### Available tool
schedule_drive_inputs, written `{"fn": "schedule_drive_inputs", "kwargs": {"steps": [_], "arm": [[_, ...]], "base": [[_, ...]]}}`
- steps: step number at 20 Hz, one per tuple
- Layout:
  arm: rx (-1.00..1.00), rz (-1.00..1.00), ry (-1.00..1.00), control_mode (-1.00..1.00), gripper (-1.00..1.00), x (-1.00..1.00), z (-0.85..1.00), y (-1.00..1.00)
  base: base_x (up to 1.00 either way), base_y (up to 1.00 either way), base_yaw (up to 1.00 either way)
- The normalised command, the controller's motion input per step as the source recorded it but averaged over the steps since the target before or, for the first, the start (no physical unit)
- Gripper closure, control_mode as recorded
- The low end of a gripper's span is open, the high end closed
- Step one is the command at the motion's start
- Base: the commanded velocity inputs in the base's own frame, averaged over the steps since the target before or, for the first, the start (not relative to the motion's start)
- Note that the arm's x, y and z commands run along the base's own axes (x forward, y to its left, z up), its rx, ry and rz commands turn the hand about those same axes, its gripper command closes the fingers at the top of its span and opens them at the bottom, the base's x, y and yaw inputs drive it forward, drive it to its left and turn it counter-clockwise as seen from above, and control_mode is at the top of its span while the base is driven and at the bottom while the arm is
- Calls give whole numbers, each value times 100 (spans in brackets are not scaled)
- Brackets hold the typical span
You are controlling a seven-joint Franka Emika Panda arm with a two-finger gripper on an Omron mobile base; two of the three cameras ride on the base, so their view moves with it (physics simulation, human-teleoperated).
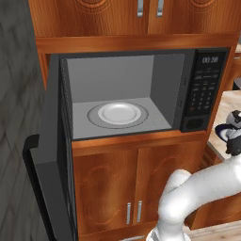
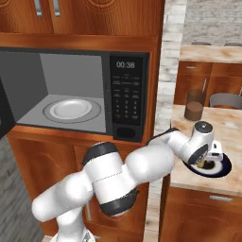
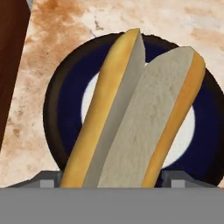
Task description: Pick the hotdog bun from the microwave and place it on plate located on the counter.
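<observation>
On your left the microwave [image 2: 71, 90] stands open, a white dish [image 2: 71, 109] inside. To the right, your gripper [image 2: 211, 158] pinches the hotdog bun [image 3: 135, 113] over the plate [image 2: 222, 168] on the surface [image 2: 227, 127]; a brown glass [image 2: 193, 105] stands behind.

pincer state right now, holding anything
Pincer: shut on the hotdog bun, held over the plate on the counter.
</observation>
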Motion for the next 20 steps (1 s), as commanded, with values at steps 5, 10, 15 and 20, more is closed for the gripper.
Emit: {"fn": "schedule_drive_inputs", "kwargs": {"steps": [5, 10, 15, 20], "arm": [[0, 4, 0, -100, -100, 37, -12, -4], [0, 1, 0, -100, -100, 22, -16, -16], [0, -1, -1, -100, -100, -7, 0, -10], [1, -2, -3, -100, -100, -70, 18, -13]], "base": [[0, 0, 0], [0, 0, 0], [0, 0, 0], [0, 0, 0]]}}
